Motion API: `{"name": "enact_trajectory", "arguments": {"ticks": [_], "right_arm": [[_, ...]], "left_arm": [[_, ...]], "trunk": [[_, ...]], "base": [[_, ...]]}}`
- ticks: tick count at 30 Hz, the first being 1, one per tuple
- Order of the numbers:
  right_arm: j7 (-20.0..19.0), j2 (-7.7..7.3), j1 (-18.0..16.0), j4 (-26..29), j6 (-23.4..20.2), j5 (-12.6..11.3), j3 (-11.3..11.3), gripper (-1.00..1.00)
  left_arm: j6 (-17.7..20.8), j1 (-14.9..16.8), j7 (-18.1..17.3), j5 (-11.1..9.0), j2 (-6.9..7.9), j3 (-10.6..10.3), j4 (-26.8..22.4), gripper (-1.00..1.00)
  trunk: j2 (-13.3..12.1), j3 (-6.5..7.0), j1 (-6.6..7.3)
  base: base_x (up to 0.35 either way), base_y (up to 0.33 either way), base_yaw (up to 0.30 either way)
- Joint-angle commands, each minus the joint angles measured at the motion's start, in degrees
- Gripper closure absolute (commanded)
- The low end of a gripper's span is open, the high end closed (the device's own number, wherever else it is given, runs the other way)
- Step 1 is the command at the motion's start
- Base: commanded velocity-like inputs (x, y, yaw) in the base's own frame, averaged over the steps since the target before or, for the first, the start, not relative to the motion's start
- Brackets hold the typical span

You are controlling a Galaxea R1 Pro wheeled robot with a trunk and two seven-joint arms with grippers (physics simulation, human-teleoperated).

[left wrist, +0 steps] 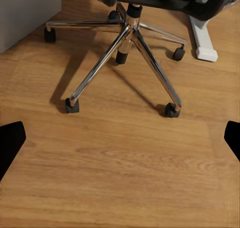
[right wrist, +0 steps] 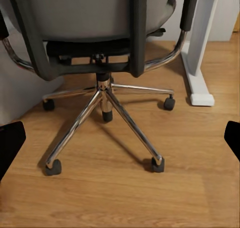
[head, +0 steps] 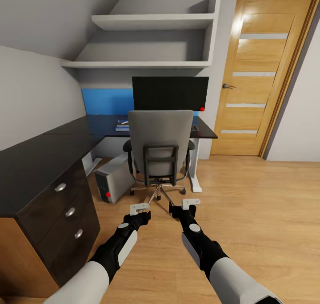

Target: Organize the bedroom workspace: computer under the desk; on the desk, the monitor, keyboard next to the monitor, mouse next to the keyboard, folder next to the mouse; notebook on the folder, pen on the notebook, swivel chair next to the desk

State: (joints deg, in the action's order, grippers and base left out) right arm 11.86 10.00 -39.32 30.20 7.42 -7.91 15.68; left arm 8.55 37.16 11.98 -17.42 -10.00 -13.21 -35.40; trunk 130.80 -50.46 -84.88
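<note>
1. My left gripper [head: 139,207] and right gripper [head: 190,203] hang low over the wooden floor [head: 249,206], side by side, both with fingers spread wide and nothing held.
2. Just ahead of them stands the swivel chair [head: 160,137], its grey back toward me and its chrome base [right wrist: 102,113] near my fingertips but not touching.
3. The chair is pulled up to the desk [head: 53,148], its back hiding the seat, so I cannot tell whether the folder lies there.
4. The monitor [head: 170,93] stands on the desk behind the chair; the computer [head: 113,179] sits on the floor beside the chair, at the edge of the desk (partly under it, I judge).
5. Something small and blue-white [head: 122,125] lies on the desktop left of the chair; too small to name.
6. Risks, as I judge them: reaching in low could knock a caster and roll the chair into the computer or the white desk leg [right wrist: 197,63]; reaching over the backrest blind could push the folder off the seat.
</note>
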Motion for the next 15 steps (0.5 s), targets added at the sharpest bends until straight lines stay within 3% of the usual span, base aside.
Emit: {"name": "enact_trajectory", "arguments": {"ticks": [1,10,15], "right_arm": [[0.3,0.00,-0.1,-0.1,0.6,-0.6,0.2,-1.00],[0.4,-2.02,-0.1,-2.3,2.6,-0.8,0.2,-1.00],[0.4,-2.88,-0.1,-9.4,6.8,-0.9,0.2,-1.00]], "left_arm": [[0.2,0.0,0.4,-0.4,0.00,-0.2,-0.1,-1.00],[0.1,0.0,0.4,-0.4,0.00,-0.3,4.3,-1.00],[-0.3,0.0,0.3,-0.4,0.00,-0.3,11.8,-1.00]], "trunk": [[-0.4,0.13,0.24],[-4.0,1.74,2.21],[-6.0,2.64,3.31]], "base": [[0.000,0.000,0.000],[0.000,0.000,0.000],[0.000,0.000,0.000]]}}
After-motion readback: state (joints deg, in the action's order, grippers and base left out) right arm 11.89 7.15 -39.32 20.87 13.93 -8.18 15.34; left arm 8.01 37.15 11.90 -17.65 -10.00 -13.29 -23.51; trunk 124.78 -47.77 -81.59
